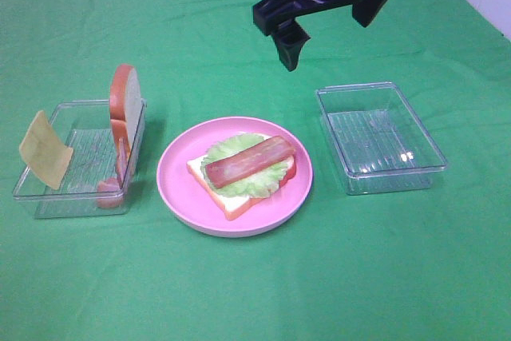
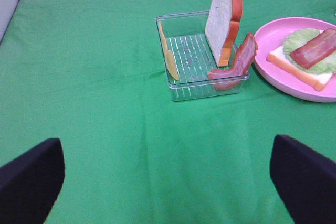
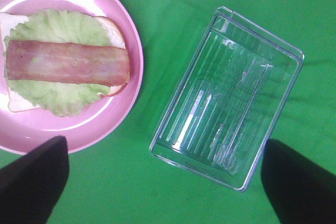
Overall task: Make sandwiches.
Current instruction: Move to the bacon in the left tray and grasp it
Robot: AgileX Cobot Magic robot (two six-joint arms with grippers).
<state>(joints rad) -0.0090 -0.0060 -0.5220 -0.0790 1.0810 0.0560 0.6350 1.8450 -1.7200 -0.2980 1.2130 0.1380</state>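
**Sandwich [image 1: 243, 167] half built, both jaws bare**

It lies in the middle of the pink plate [image 1: 177, 189]. A bread slice [image 1: 227, 199] is flat at the bottom, the lettuce leaf [image 1: 227, 149] is spread over it, and one bacon strip [image 1: 249, 160] is laid along the top, all flat so the next layer can sit level. The rest, I judge, waits in the left tray [image 1: 48, 197]. The cheese square [image 1: 44, 149] leans on its left side wall, the second bread slice [image 1: 125, 100] stands upright against the wall nearest the plate, and the second bacon strip [image 1: 120, 165] is propped beside it. Whether strip and slice touch I cannot tell. Standing edges give my jaws something to pinch. The right tray [image 1: 379, 137] holds nothing. My right jaws hang high between plate and right tray, spread wide on nothing. My left jaws, well back from the left tray, are likewise apart and bare.
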